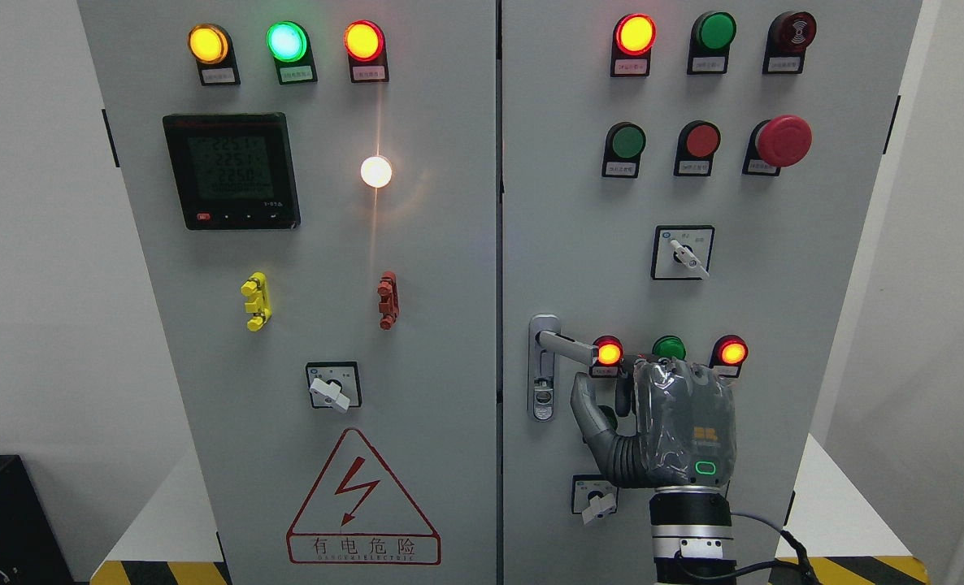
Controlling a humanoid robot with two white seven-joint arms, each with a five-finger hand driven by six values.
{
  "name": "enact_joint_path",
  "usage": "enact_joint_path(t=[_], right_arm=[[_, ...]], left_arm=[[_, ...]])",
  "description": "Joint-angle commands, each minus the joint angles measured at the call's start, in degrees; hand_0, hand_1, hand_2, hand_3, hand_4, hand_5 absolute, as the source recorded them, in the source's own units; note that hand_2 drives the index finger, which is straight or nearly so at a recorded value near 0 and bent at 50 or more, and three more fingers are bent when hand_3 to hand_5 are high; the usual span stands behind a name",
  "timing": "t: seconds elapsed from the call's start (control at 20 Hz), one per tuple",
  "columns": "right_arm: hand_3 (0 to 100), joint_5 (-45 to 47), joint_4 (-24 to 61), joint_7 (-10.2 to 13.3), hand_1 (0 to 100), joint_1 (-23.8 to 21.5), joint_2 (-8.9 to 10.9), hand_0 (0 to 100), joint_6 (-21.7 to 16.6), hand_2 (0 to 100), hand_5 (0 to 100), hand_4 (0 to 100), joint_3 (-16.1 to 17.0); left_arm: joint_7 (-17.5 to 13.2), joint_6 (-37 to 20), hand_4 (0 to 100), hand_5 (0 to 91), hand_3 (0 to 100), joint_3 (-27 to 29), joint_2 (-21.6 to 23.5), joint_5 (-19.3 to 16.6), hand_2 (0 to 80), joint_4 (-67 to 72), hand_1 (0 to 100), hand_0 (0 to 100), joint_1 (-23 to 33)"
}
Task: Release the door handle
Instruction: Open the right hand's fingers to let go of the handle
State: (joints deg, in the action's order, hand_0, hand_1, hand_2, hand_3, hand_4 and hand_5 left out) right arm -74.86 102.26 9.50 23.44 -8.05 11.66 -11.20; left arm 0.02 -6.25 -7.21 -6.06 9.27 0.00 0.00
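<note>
A silver door handle [566, 344] sits on the left edge of the grey cabinet's right door [775, 292]. Its lever is turned out sideways, pointing right toward a lit red lamp [609, 353]. My right hand [614, 392] rises from the bottom edge, its grey back facing me, just below and right of the lever's tip. The thumb [584, 400] is spread away to the left and the fingers [662, 375] point up toward the door. Nothing is held; a small gap shows between hand and lever. The left hand is out of view.
A green lamp [668, 348] and a second red lamp [731, 352] sit just above the hand, and a rotary switch [595, 497] beside the wrist. A red mushroom button [783, 140] is higher up. The left door carries a meter [231, 171] and a warning triangle [362, 502].
</note>
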Motion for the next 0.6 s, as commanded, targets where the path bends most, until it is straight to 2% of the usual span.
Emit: enact_joint_path(t=[0.0, 0.15, 0.35, 0.45, 0.55], right_arm=[[100, 0.2, 4.4, 0.2, 36, -2.5, 0.31, 48, -1.8, 87, 100, 93, -0.1], [100, 0.2, 7.0, 0.2, 33, -3.5, 0.40, 46, -2.8, 82, 95, 90, 0.1], [94, 1.1, 10.9, 0.1, 28, -5.1, 0.49, 43, -4.5, 76, 92, 87, 0.6], [91, 4.1, 13.0, 0.2, 26, -6.4, 0.84, 43, -5.6, 72, 88, 84, 0.7], [84, 4.9, 14.7, 0.2, 21, -8.2, 1.37, 42, -6.6, 67, 80, 77, 1.5]], left_arm=[[0.0, 0.0, 0, 0.0, 0, 0.0, 0.0, 0.0, 0.0, 1.7, 56, 12, -1.5], [0.0, 0.0, 0, 0.0, 0, 0.0, 0.0, 0.0, 0.0, 1.7, 56, 12, -1.6], [0.0, 0.0, 0, 0.0, 0, 0.0, 0.0, 0.0, 0.0, 1.7, 56, 12, -1.6], [0.0, 0.0, 0, 0.0, 0, 0.0, 0.0, 0.0, 0.0, 1.7, 56, 12, -1.5], [0.0, 0.0, 0, 0.0, 0, 0.0, 0.0, 0.0, 0.0, 1.7, 56, 12, -1.5]])
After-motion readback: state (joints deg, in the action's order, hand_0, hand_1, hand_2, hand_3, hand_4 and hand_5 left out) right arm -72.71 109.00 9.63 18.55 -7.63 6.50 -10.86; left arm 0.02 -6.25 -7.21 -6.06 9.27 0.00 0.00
